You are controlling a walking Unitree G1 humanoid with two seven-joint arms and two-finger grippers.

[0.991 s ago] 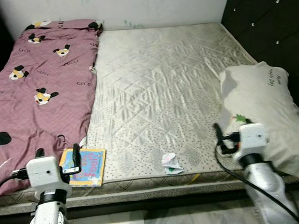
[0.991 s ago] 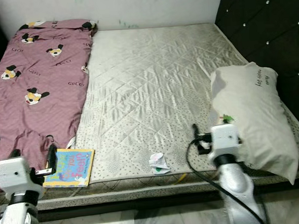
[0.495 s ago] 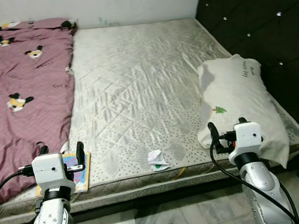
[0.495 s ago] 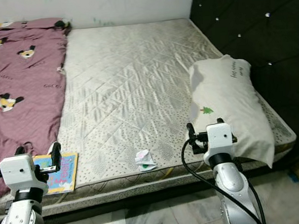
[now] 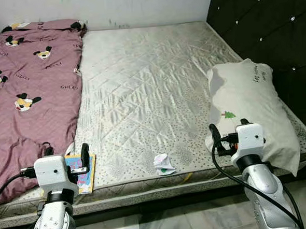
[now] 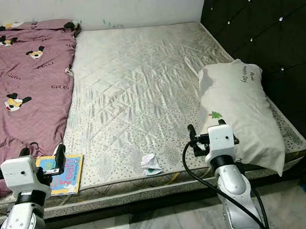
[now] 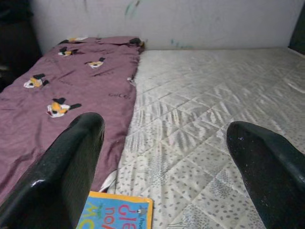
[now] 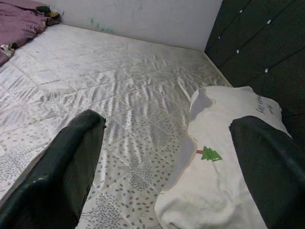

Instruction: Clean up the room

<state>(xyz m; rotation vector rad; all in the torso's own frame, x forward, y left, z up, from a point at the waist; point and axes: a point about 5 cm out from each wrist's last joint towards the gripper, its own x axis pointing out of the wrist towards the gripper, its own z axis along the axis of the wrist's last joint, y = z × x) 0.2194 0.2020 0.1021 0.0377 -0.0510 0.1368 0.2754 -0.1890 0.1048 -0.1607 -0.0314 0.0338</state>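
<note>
At the side of the bed (image 5: 155, 67) I've got both arms raised and nothing picked yet, so I read this as the approach step of the tidy-up: choosing a target.

Candidates on the mattress:
- crumpled paper scrap (image 5: 164, 164), near the front edge, roughly between the two arms
- picture book (image 5: 82, 166), at the front-left corner, half on the purple blanket (image 5: 27, 96) edge
- pillow (image 5: 249, 108), lying askew along the right side by the dark headboard panel (image 5: 272, 29)

Left claw (image 5: 66, 153) hangs high above the book. Its fingers are spread wide, empty, touching nothing; in the left wrist view the book corner sits low between the two black fingers (image 7: 71, 162).

Right claw (image 5: 228, 132) is up beside the near end of the pillow, also spread wide and empty. In the right wrist view the pillow with its little green tree print lies ahead between the fingers. Whether a finger brushes the pillow cover I can't tell from the head views; it looks just clear.

Next move, my call: lower the left claw onto the book and pinch its near edge, since it's the closest thing. The book is flat on soft bedding, so getting a finger under it could be fiddly. Alternatively, bring the right claw across to the scrap, which is light and should pinch easily.
</note>
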